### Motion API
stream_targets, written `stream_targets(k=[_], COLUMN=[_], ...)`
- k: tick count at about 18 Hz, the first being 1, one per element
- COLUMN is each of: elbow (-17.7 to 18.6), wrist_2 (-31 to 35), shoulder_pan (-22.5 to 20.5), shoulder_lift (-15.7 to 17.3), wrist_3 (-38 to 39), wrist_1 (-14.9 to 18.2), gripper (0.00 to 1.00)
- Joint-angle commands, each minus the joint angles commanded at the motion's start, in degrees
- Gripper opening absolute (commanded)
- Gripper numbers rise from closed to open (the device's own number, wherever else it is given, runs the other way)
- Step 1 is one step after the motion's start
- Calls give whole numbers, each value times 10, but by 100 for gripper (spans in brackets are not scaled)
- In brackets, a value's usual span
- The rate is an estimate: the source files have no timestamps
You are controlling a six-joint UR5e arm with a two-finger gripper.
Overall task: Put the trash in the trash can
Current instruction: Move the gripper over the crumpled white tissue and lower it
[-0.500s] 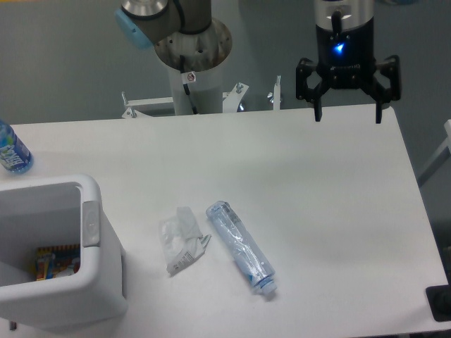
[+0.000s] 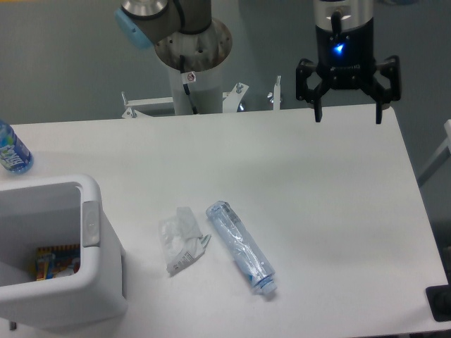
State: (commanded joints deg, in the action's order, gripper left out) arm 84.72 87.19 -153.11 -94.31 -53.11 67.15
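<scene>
Two pieces of trash lie near the table's front middle: a crumpled whitish plastic wrapper [image 2: 180,240] and, just right of it, a crushed clear plastic bottle [image 2: 240,247] lying diagonally with its cap toward the front. The white trash can [image 2: 89,282] stands at the front left, with a grey tab on its right wall and some colourful packaging inside. My gripper [image 2: 347,116] hangs above the table's far right edge, well away from the trash, open with nothing between its fingers.
A bottle with a blue label [image 2: 12,153] stands at the far left edge of the white table [image 2: 331,211]. The arm's base column [image 2: 192,67] rises behind the table's back edge. A dark object [image 2: 440,303] sits off the front right corner.
</scene>
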Motion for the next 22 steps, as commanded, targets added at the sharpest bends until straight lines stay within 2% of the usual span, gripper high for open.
stream_targets(k=[2, 5, 6, 11, 17, 22], elbow=[28, 113, 136, 170, 189, 217], wrist_2=[-3, 0, 0, -5, -20, -21], shoulder_pan=[2, 32, 33, 71, 146, 188], shoulder_lift=[3, 18, 21, 10, -54, -83], wrist_3=[38, 74, 85, 145, 158, 163], wrist_1=[-33, -127, -145, -149, -144, -148], gripper=[100, 100, 100, 100, 100, 100])
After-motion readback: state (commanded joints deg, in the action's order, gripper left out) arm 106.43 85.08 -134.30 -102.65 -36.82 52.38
